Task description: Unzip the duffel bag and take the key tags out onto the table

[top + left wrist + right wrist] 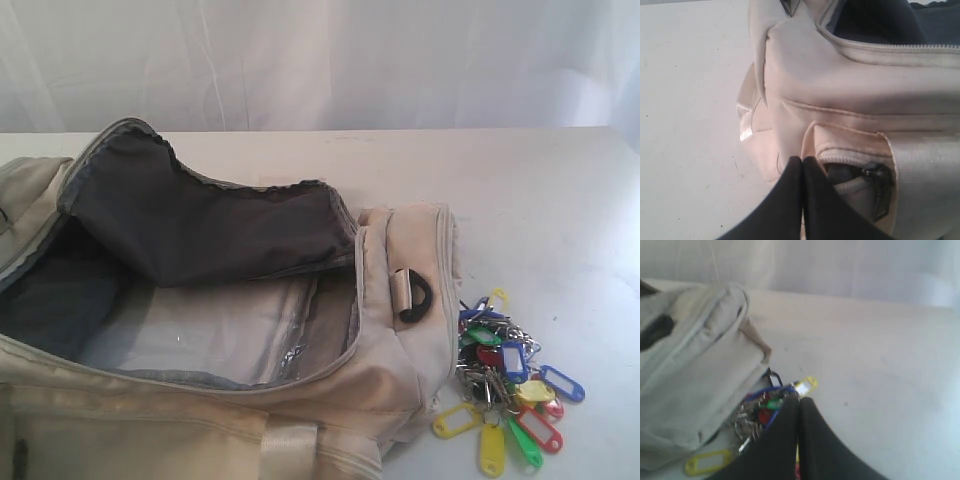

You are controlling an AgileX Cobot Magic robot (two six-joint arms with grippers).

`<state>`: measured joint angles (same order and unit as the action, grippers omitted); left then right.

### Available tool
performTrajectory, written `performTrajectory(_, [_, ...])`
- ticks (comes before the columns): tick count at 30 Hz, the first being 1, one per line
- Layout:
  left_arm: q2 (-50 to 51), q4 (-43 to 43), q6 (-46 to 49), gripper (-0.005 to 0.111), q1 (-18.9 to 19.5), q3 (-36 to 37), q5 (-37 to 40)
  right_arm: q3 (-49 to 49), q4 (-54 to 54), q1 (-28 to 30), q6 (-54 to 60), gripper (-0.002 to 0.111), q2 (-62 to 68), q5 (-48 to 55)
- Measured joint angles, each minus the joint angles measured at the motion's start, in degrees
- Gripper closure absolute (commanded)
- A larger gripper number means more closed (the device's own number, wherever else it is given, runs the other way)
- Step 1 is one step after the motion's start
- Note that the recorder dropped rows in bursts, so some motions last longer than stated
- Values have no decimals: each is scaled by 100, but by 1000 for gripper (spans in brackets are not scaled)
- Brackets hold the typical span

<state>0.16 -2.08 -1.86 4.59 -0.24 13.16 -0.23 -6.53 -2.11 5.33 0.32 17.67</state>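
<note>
Duffel bag (400,370) is sitting unzipped on the desk (560,200), well back from its far edge, with the main flap folded open so we can see the dark lining. We've got the key tags (505,380) piled on the desk just beside the bag's right end. The left end effector (802,165) and right end effector (799,402) are both pinched closed, gripping nothing.

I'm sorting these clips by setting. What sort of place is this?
Probably a staged test or lab setup rather than a home: a broad white table, a plain white curtain hung behind it, and only an opened duffel bag and a bunch of key tags laid out.
</note>
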Motion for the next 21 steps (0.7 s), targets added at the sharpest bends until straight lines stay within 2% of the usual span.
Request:
performTrajectory(9, [0, 0, 0, 107, 0, 0, 0, 14, 86, 888, -152, 108, 0, 129])
performTrajectory(13, [0, 0, 0, 107, 0, 0, 0, 14, 86, 877, -272, 108, 0, 139])
performTrajectory(21, [0, 0, 0, 107, 0, 0, 0, 14, 86, 482, -282, 108, 0, 127])
